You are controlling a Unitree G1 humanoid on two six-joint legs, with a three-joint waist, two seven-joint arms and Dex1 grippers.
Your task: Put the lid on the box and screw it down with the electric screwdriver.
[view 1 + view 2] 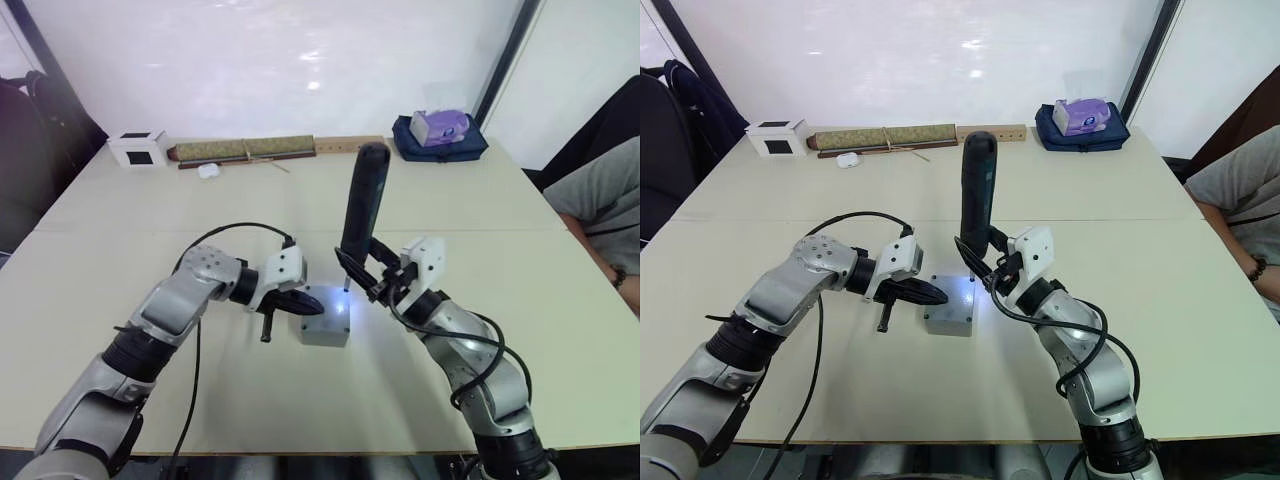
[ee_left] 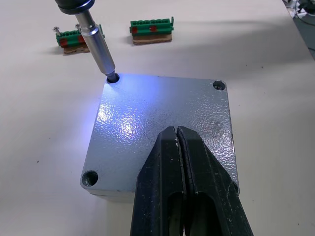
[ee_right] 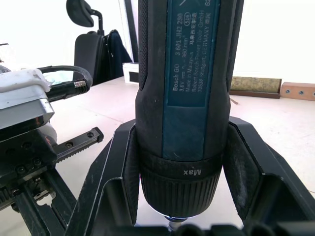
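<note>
- Lid (image 2: 162, 125) seated flat on the box (image 1: 325, 335), the closed grey enclosure standing near the middle of the pale tabletop (image 1: 480, 200).
- Corner screw holes visible on the lid in the left wrist view, a blue-white glow spilling over its textured top.
- Electric screwdriver (image 1: 360, 215) held nearly upright, leaning slightly, its metal bit set into one far corner hole of the lid, on the side toward the right arm.
- Right hand (image 1: 380, 282) clamped around the lower body of the electric screwdriver, one black finger (image 3: 248, 167) on each side of the collar marked "Max".
- Left hand (image 1: 300, 304) closed with nothing between its fingers, the two tips pressed together and resting on the lid's top near its middle.
- Two small green terminal strips (image 2: 151, 30) lying on the tabletop just to the right of the box, side by side.
- At the far edge of the tabletop: a white box (image 1: 138, 148), a long rolled-up mat (image 1: 245, 150), a wooden block (image 1: 345, 144) and a dark blue pouch with a tissue pack (image 1: 438, 130) on it.
- A person's arm (image 1: 600, 215) in a grey sleeve at the right edge of the tabletop.
</note>
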